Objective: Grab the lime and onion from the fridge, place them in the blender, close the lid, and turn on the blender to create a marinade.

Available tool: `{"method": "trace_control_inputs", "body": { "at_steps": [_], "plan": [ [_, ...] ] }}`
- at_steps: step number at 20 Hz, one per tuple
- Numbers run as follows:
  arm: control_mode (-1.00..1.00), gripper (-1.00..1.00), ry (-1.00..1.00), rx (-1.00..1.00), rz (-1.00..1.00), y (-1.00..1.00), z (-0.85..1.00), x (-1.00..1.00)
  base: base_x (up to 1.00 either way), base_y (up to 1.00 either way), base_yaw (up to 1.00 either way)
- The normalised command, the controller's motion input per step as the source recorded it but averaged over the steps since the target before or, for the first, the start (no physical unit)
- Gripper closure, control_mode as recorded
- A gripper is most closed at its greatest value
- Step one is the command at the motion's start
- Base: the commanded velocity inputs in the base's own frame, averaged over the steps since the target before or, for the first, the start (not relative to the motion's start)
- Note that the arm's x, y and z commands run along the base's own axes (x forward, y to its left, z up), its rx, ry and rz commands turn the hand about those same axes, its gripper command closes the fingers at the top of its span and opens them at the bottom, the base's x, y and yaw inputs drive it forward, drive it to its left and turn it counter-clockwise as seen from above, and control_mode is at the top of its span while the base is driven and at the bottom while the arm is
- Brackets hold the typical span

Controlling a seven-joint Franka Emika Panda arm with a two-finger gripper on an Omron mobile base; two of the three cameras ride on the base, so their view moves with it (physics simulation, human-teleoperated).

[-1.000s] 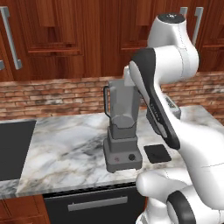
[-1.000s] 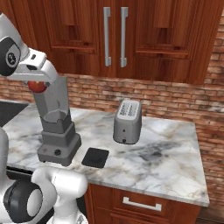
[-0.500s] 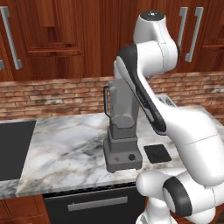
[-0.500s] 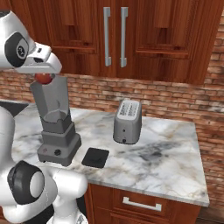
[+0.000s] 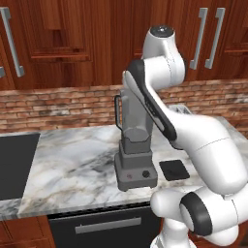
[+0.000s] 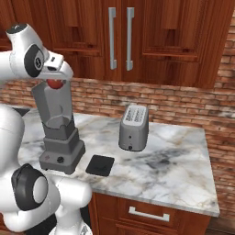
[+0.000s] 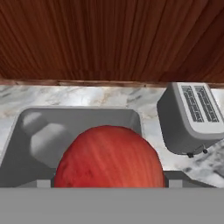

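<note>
The blender [image 6: 58, 126] is standing on the counter [image 6: 174, 170], its jar open at the top; I cannot tell what is lying inside. The gripper [image 6: 56, 84] is hovering right over the jar's mouth, its jaws spread wide around the onion [image 7: 109, 157], holding it. The lid [image 6: 100, 165] is lying flat just right of the blender's base, with the toaster [image 6: 133, 127] farther right.

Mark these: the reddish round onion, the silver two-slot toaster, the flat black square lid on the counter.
reddish round onion [image 7: 109, 157]: hand view, middle of its skin.
silver two-slot toaster [image 6: 133, 127]: right base view, front face.
flat black square lid [image 6: 100, 165]: right base view, centre of its top.
</note>
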Motion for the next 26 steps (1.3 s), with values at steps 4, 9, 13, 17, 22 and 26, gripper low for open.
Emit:
{"method": "trace_control_inputs", "body": {
  "at_steps": [4, 9, 13, 17, 22, 26],
  "plan": [
    [-1.0, 1.0, 0.0, 0.04, 0.0, 0.14, -0.11, 0.53, 0.0, 0.0, 0.0],
    [-1.0, 1.0, 0.02, 0.04, 0.0, 0.15, -0.13, 0.18, 0.0, 0.0, 0.0],
    [-1.0, 1.0, 0.1, 0.02, 0.0, 0.12, -0.09, 0.0, 0.0, 0.0, 0.0],
    [-1.0, 1.0, 0.1, 0.0, 0.01, 0.11, -0.01, 0.0, 0.0, 0.0, 0.0],
    [-1.0, 1.0, 0.01, 0.0, 0.04, 0.22, -0.01, 0.0, 0.0, 0.0, 0.0],
    [-1.0, 1.0, 0.02, 0.0, 0.06, 0.2, -0.07, -0.01, 0.0, 0.0, 0.0]
  ]
}}
